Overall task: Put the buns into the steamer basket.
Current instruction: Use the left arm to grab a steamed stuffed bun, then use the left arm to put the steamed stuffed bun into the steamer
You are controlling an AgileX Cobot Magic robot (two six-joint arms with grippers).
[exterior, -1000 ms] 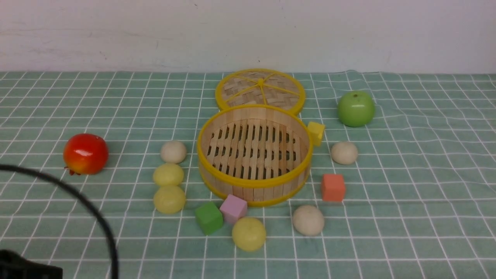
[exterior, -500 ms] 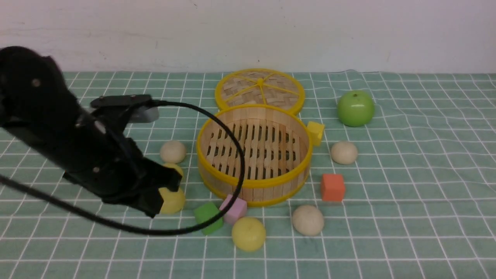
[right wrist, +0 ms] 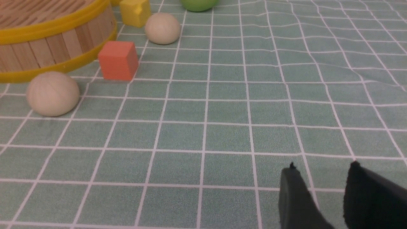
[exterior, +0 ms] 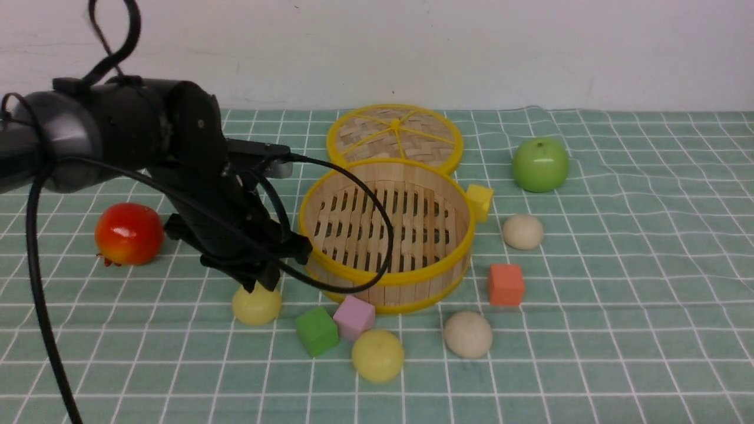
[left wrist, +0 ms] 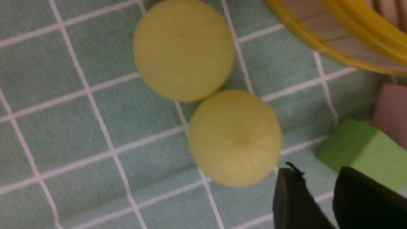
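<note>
Nearest the robot, the right hand (right wrist: 322, 173) hangs low over the tabletop (right wrist: 222, 133), well off to the right of the steamer basket (exterior: 386, 278). Its fingers stand apart with nothing between them, apparently parked clear of the working arm.

In front of the basket lie a yellow bun (exterior: 377, 355) and an off-white bun (exterior: 468, 334). A green cube (exterior: 317, 331) and a pink cube (exterior: 354, 317) sit there too, the pink one just beside the basket's wall.

At the basket's front left, the left hand (left wrist: 318, 178) hovers just over a pair of yellow buns (left wrist: 235, 138) that touch each other. Its fingers are spread and empty, which reads as the approach to a pick.

The basket is open-topped and empty; no bun is in yet. It sits centrally, probably so either arm can reach it.

To its right are an orange cube (exterior: 505, 284), a second off-white bun (exterior: 523, 231) and a yellow cube (exterior: 480, 201). A red fruit (exterior: 129, 232) lies well to its left.

Behind the basket the lid (exterior: 394, 132) lies flat, leaving the mouth free. A green apple (exterior: 540, 165) stands at the rear right. Cubes and fruit look like distractors to be left alone.
</note>
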